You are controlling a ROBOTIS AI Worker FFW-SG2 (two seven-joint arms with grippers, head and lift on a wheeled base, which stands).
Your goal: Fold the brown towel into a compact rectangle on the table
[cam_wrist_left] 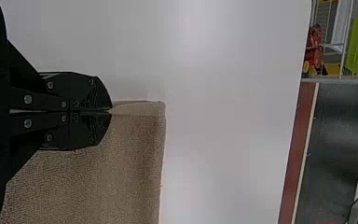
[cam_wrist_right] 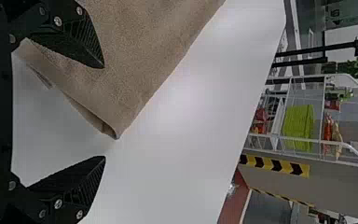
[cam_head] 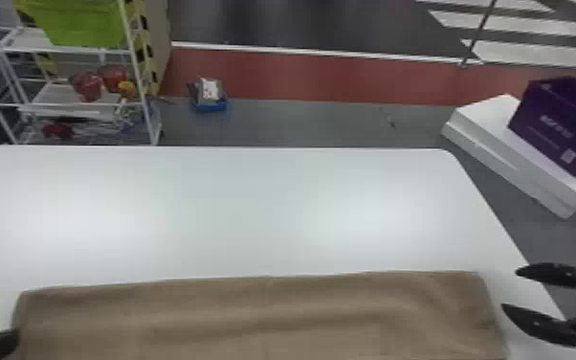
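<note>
Brown towel of nubby cloth (cam_head: 263,320), laid out wide and low across the bottom of the head view, from near the lower left corner to the lower right, with its far edge nearly straight and a few soft ridges over the surface. Cut off by the bottom of the frame, so no telling how far it reaches there.

At the towel's left end, in the lower left corner of the head view: black left gripper (cam_wrist_left: 110,110), closed, with the cloth's edge pinched at its tips by the look of the left wrist view. Over at the right side of the head view, just beyond the towel's right end: black right gripper (cam_wrist_right: 105,112), open wide and holding nothing. In the right wrist view, near a towel corner with layered, slightly parted edges.

Beneath it all, a smooth white table (cam_head: 272,206) with rounded far corners, filling the middle of the frame.

As for progress, probably partly folded already, judging by those layered edges and the long, narrow shape. Not yet compact. Left to do, most likely: get a hold at the right end, finish or straighten the present fold, then shorten the long strip by folding it across and flatten it.
</note>
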